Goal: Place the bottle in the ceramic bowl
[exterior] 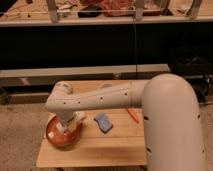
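Behind everything runs a long dark shelf unit with a pale ledge across its middle and a cluttered upper shelf along the top edge of the view; what lies up there is too indistinct to name. Speckled floor shows at the left.

Largest in view is the robot's white arm, its broad rounded body filling the right side and a thinner link with small dark dots reaching left across the wooden worktop. That worktop is a small light-wood surface standing in front of the shelf unit.

Near the worktop's front left corner sits the ceramic bowl, wide, shallow and orange-red, its rim close to the left edge. The arm's end bends down over it, and the tool hangs inside the bowl's outline. The tool is together; whether it is clamped on anything cannot be told.

A whitish shape at the tool, over the bowl's right part, looks like the bottle; whether it rests in the bowl or is held cannot be told.

Just right of the bowl lies a blue sponge-like pad, and farther right, beside the arm's body, a small orange carrot-like piece.
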You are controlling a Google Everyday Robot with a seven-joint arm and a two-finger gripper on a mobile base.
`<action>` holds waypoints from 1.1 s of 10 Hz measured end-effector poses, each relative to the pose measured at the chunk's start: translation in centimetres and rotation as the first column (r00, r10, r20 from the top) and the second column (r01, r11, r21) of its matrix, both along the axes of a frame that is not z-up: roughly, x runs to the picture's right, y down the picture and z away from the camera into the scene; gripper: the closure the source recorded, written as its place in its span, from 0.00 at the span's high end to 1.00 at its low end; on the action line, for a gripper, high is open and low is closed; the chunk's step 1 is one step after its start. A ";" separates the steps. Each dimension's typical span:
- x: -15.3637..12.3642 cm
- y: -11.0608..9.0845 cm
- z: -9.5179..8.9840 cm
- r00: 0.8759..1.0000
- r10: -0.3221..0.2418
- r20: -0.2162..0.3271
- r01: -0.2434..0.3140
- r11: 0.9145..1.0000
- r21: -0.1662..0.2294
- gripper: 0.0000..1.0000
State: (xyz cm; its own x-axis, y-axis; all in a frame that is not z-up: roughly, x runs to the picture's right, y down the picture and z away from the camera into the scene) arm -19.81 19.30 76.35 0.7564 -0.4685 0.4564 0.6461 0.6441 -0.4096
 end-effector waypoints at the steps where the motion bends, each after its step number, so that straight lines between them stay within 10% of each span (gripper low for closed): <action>1: -0.3 0.1 0.1 1.000 -0.004 0.007 0.004 1.000 -0.002 0.06; 7: -0.7 0.2 0.9 0.999 -0.022 0.024 0.022 1.000 -0.014 0.26; 11: -1.2 0.2 1.4 0.999 -0.029 0.032 0.030 0.999 -0.021 0.61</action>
